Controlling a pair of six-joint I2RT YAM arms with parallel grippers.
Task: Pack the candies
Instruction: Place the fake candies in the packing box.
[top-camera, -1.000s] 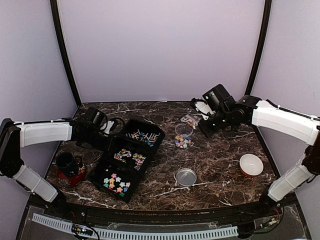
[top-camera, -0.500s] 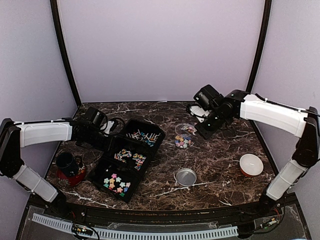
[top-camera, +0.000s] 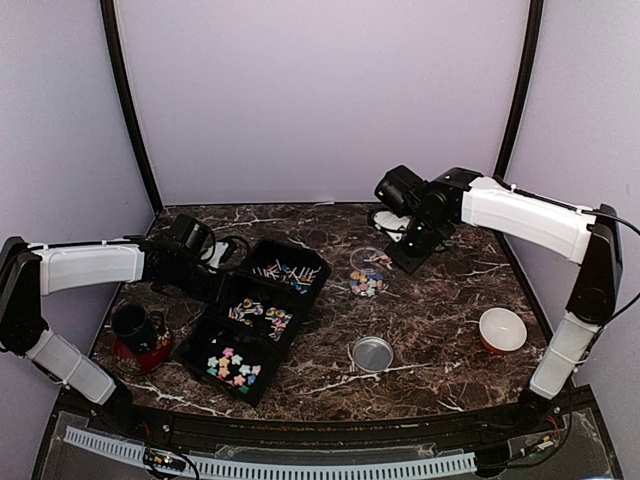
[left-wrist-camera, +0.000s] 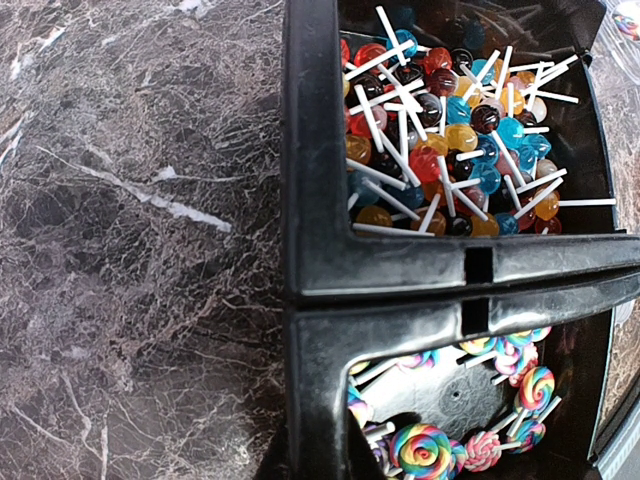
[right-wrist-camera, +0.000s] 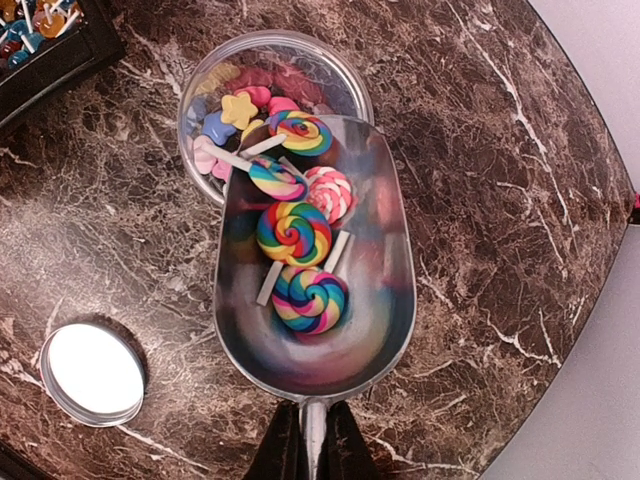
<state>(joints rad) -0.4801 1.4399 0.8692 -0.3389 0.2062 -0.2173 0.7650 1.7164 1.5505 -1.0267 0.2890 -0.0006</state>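
Right gripper (right-wrist-camera: 310, 448): jaws pinched on the thin handle of a metal scoop (right-wrist-camera: 375, 330). The scoop's lip sits over the rim of the glass jar (right-wrist-camera: 335, 78).

In the scoop: five swirl lollipops (right-wrist-camera: 294, 232), rainbow spirals plus one pink-and-white, white sticks. The top one is at the lip, over the jar mouth.

Candies (right-wrist-camera: 238, 108): small pastel star and flower shapes in yellow, pink, blue and white, piled loose in the jar bottom. There are more of the same in pink, yellow, green, blue and orange in the black tray's (left-wrist-camera: 400, 265) compartment nearest the bench front edge (top-camera: 232, 364).

The jar stands toward the bench (top-camera: 440, 300) back edge, about mid-width, just right of the tray. The jar lid (right-wrist-camera: 95, 372) lies flat near the front edge, apart from the jar.

Left gripper (top-camera: 200, 255): at the tray's left rim, jaws nearly closed. Can't tell if they pinch the rim.

The tray's far compartment is full of ball lollipops (left-wrist-camera: 450, 130). The middle one holds swirls.

A white bowl (top-camera: 502, 328) is near the right edge, a dark mug (top-camera: 133, 325) near the left edge.
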